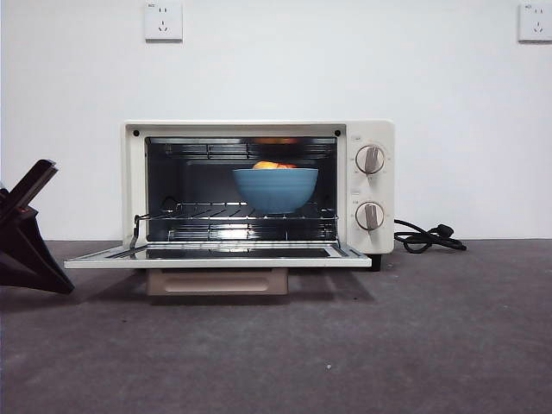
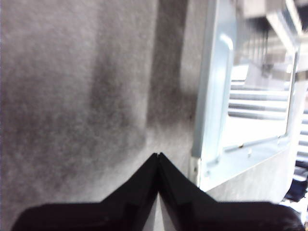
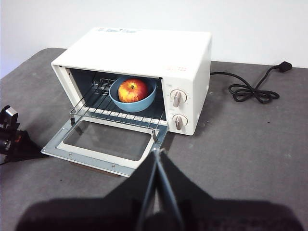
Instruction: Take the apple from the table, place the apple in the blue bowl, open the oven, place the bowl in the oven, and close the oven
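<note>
My left gripper (image 2: 158,156) sits low on the table (image 1: 431,345), jaws pressed together, just off the corner of the dropped-open oven (image 1: 259,185) door. Further right, inside on the rack, the blue bowl (image 1: 275,188) holds the apple (image 3: 132,90). My right gripper (image 3: 158,153) hangs back above the door's front, tips together too.

Two white wall sockets (image 1: 164,21) (one near each top corner) sit on the plain white wall (image 1: 69,129).
</note>
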`<state>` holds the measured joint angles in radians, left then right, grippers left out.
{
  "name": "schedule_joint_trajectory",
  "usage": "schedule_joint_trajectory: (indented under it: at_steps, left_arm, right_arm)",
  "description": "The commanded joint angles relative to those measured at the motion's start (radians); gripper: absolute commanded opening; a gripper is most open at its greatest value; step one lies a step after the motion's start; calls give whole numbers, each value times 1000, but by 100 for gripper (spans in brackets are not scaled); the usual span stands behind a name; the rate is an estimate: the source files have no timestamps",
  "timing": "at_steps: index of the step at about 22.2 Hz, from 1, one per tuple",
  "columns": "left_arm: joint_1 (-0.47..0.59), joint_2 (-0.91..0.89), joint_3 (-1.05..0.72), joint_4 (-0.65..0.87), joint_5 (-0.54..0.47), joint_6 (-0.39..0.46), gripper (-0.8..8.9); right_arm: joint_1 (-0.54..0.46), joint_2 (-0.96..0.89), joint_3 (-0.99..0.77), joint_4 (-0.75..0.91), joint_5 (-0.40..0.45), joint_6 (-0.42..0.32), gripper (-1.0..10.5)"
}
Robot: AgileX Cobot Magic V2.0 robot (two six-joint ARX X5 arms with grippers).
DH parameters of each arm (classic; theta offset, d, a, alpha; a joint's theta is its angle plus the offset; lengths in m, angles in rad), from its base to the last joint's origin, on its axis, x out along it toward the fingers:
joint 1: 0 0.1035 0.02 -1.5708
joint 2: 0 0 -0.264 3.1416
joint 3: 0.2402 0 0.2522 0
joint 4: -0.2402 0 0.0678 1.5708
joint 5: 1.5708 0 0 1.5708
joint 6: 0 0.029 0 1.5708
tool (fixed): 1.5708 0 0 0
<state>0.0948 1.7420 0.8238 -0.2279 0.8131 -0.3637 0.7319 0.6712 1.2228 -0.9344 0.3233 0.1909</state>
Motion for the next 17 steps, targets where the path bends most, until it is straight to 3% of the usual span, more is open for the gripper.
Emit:
schedule_joint_trajectory:
  at_steps: [1,12,17]
  left_arm:
    - [-5,26,-11,27,57,-35,-8]
    - [-8,19,-8,51,200,-86,-8]
    - [-9,-29,6,53,207,-106,-7]
  right_arm:
    - [-1,-3,-8,-10,21,16,-12]
    - [-1,-2,-8,-16,40,19,-11]
    - [-1,-2,-8,-16,40,20,-11]
